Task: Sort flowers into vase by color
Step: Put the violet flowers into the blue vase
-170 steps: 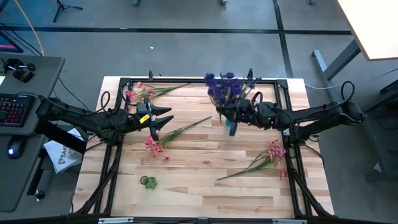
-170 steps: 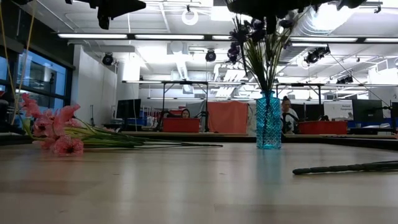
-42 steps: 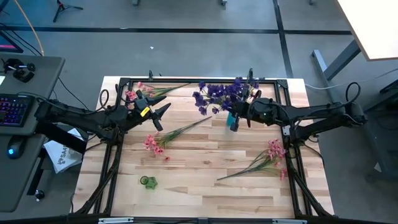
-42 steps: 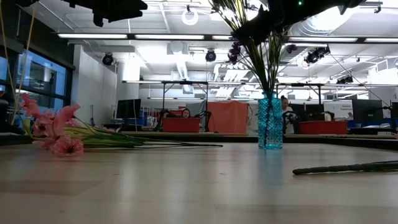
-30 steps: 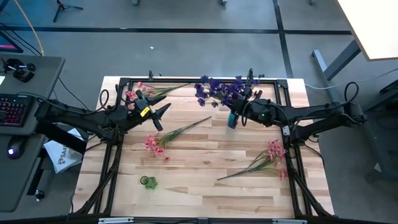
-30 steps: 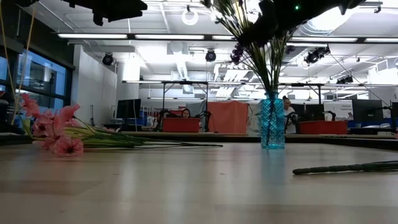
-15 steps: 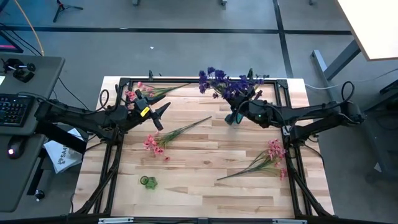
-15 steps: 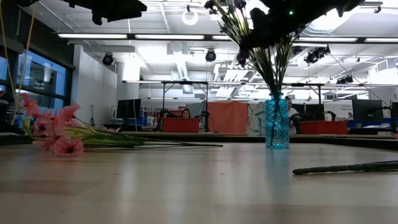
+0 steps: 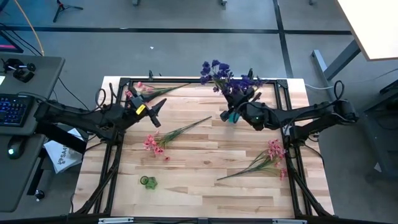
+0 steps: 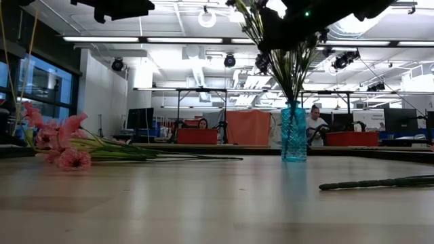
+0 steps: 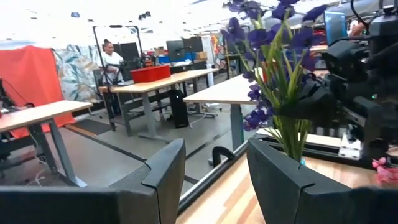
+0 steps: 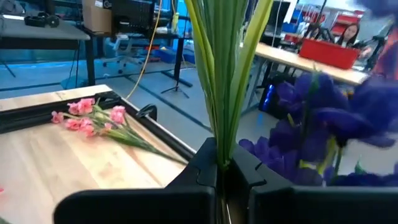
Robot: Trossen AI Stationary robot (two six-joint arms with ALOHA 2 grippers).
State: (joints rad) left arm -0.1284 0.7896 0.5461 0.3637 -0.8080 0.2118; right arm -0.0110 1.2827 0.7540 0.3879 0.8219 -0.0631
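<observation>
I see a pale wooden table point(image 9: 205, 174) in an open workshop. Pink flowers point(image 9: 272, 155) lie lower right, centre left and upper left. The right gripper point(image 9: 239, 111) — upper centre — is clamped on the purple flowers point(image 9: 227, 78) standing in the blue vase point(image 10: 293, 132). The left gripper point(image 9: 154, 109), fingers spread, hovers upper left.

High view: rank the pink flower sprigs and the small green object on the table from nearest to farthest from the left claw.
1. Pink sprig at the table's far-left corner, right beside the left claw.
2. Pink sprig at centre-left.
3. Small green object near the front-left.
4. Pink sprig on the right side, farthest.
</observation>
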